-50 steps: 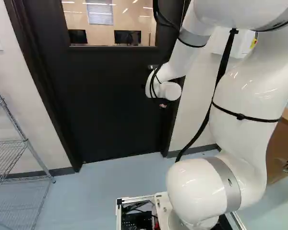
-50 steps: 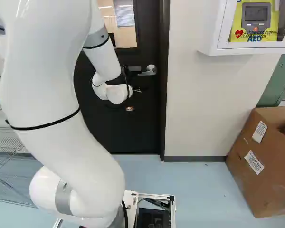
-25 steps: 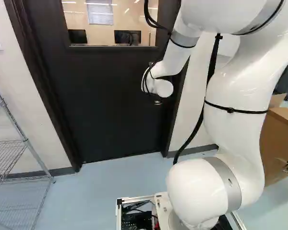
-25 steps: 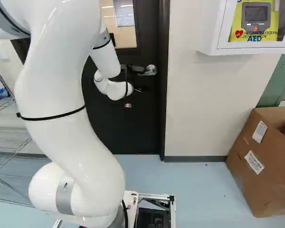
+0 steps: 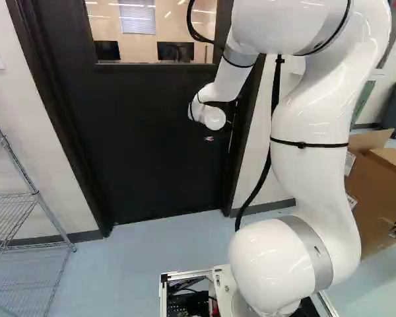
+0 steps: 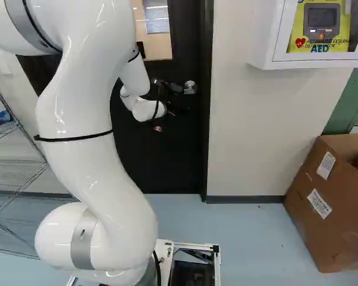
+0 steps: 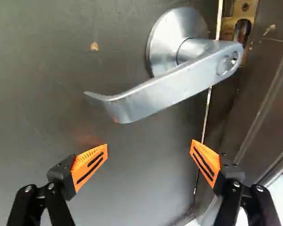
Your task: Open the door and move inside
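In the left base view, the arm [image 5: 310, 125] reached toward the black door [image 5: 152, 139], which stood slightly ajar, near its right side. Wire shelving [image 5: 23, 198] stood at the left and a cardboard box [image 5: 376, 185] at the right, beyond the arm.

In the right base view, the gripper [image 6: 165, 120] was in front of the door, just below the lever handle [image 6: 190, 87]. An AED cabinet [image 6: 260, 47] hung on the wall to the right of the door.

In the wrist view, the gripper was spread wide, its orange pads [image 7: 90, 164] well apart. The lever handle was ahead of it, beside the door's edge, its curved free end nearer one finger than the other.
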Tool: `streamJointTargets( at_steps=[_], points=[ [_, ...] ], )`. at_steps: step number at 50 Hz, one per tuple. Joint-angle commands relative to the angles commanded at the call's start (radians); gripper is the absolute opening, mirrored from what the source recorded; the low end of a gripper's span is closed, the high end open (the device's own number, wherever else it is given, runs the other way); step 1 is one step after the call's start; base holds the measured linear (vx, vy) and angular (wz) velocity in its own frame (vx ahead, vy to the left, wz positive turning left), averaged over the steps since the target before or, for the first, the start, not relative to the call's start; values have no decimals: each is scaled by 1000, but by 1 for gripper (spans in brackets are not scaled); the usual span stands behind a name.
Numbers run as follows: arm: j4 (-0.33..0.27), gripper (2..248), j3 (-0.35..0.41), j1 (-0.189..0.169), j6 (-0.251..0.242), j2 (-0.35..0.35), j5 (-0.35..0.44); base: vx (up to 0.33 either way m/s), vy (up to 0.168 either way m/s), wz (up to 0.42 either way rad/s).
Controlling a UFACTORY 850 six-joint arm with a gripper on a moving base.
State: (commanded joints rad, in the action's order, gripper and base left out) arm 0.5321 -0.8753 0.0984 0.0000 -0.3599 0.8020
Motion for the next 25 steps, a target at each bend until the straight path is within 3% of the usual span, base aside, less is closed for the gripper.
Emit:
streamJointTargets(
  at_steps=[25],
  points=[
    [26, 247, -133, 37, 0, -105, 0, 0, 0, 0]
  ],
)
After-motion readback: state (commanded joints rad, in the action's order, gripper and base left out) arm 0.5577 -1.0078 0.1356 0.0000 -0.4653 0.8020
